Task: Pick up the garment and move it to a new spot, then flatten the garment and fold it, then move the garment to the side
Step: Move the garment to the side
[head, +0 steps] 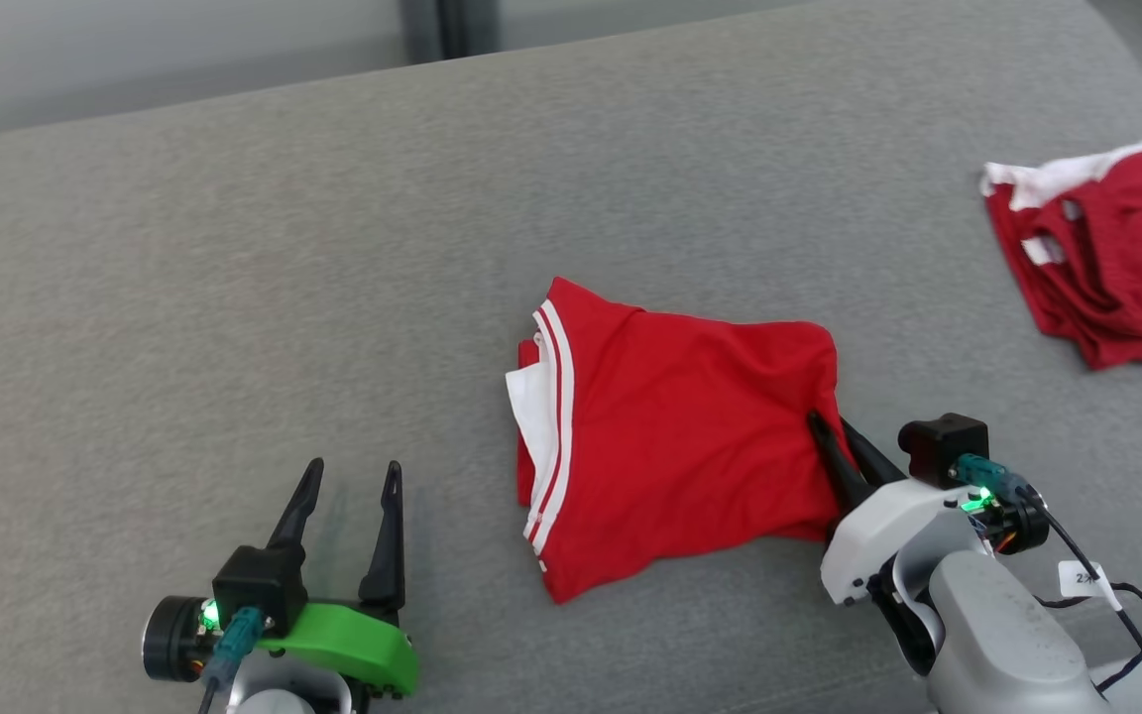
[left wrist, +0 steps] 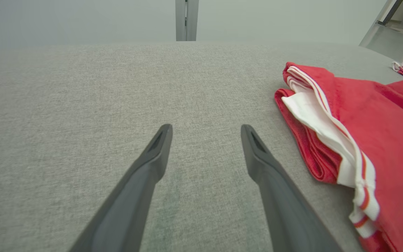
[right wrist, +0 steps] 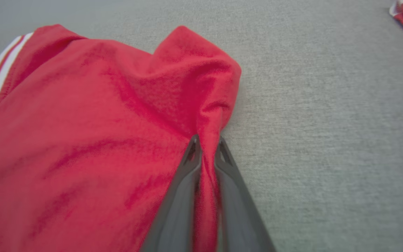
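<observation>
A folded red garment with white stripes along its left edge lies in the middle of the grey surface. My right gripper is shut on the garment's right edge; in the right wrist view a ridge of red cloth is pinched between the two dark fingers. In the left wrist view the same garment lies to the right of my left gripper. The left gripper stands open over bare fabric at the lower left, apart from the garment.
A second red and white garment lies bunched at the far right edge of the grey cushioned surface. A dark post stands beyond the far edge. Open grey surface stretches to the left and behind.
</observation>
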Tool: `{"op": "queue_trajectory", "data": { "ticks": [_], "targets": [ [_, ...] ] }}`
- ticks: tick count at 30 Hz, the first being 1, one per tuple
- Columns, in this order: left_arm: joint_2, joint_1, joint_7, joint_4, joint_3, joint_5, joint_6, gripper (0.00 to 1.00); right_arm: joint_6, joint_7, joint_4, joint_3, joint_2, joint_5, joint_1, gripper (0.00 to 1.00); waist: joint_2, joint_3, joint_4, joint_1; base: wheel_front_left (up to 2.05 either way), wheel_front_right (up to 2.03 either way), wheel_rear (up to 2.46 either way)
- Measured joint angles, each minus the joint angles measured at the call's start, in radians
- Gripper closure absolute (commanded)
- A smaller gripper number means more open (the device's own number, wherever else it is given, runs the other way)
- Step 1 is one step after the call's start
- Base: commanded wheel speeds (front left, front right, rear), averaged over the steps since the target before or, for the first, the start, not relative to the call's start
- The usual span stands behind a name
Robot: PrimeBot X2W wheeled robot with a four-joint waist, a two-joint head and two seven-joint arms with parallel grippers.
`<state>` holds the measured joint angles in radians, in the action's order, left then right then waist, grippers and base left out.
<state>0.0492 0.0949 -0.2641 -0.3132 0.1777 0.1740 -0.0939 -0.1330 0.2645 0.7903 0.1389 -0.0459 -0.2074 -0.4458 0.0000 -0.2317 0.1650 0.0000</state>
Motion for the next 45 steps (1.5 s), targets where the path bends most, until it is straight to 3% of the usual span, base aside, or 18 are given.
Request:
{"op": "queue_trajectory", "data": {
  "ticks": [2, 7, 11, 17, 25, 32, 42, 43, 45],
  "targets": [
    [0.000, 0.004, 0.000, -0.003, 0.007, -0.005, -0.002, 0.00, 0.001, 0.000, -0.013, 0.017, -0.002, -0.016, 0.009, 1.00, 0.0000, 0.008, 0.084, 0.0000, 0.00, 0.00, 0.00],
    [-0.001, 0.025, 0.000, -0.020, 0.046, -0.009, -0.011, 0.00, 0.001, 0.000, -0.044, -0.015, -0.004, -0.036, 0.042, 1.00, 0.0000, 0.018, 0.219, 0.0000, 0.00, 0.00, 0.00],
    [-0.002, 0.052, 0.000, -0.037, 0.086, -0.002, -0.016, 0.00, 0.001, 0.000, -0.067, -0.057, -0.004, -0.026, 0.074, 1.00, 0.0000, 0.021, 0.299, 0.0000, 0.00, 0.00, 0.00],
    [-0.002, 0.061, 0.000, -0.052, 0.100, 0.000, -0.020, 0.00, 0.001, 0.000, -0.091, -0.071, -0.005, -0.004, 0.086, 1.00, 0.0000, 0.012, 0.366, 0.0000, 0.00, 0.00, 0.00],
    [0.009, 0.063, 0.000, -0.040, 0.023, -0.050, -0.022, 0.00, 0.001, -0.001, -0.066, 0.014, -0.005, 0.011, -0.093, 1.00, 0.0000, -0.050, 0.375, 0.0000, 0.00, 0.00, 0.00],
    [0.043, 0.111, 0.000, -0.023, 0.003, -0.075, -0.029, 0.00, 0.001, -0.014, 0.042, -0.056, -0.021, 0.148, -0.375, 1.00, 0.0000, -0.135, 0.340, 0.0000, 0.00, 0.00, 0.00],
    [0.060, 0.186, -0.002, -0.001, 0.023, -0.078, -0.038, 0.00, 0.001, -0.089, 0.157, -0.354, -0.256, 0.423, -0.572, 1.00, 0.0000, -0.239, 0.239, 0.0000, 0.00, 0.00, 0.00],
    [0.059, 0.191, -0.003, 0.002, 0.024, -0.078, -0.038, 0.00, 0.001, -0.095, 0.156, -0.388, -0.277, 0.455, -0.574, 0.79, 0.0000, -0.248, 0.228, 0.0000, 0.00, 0.00, 0.00],
    [0.057, 0.201, -0.006, 0.007, 0.026, -0.078, -0.038, 0.00, 0.001, -0.114, 0.148, -0.463, -0.304, 0.519, -0.574, 0.52, 0.0001, -0.263, 0.209, 0.0000, 0.00, 0.00, 0.00]
  ]
}}
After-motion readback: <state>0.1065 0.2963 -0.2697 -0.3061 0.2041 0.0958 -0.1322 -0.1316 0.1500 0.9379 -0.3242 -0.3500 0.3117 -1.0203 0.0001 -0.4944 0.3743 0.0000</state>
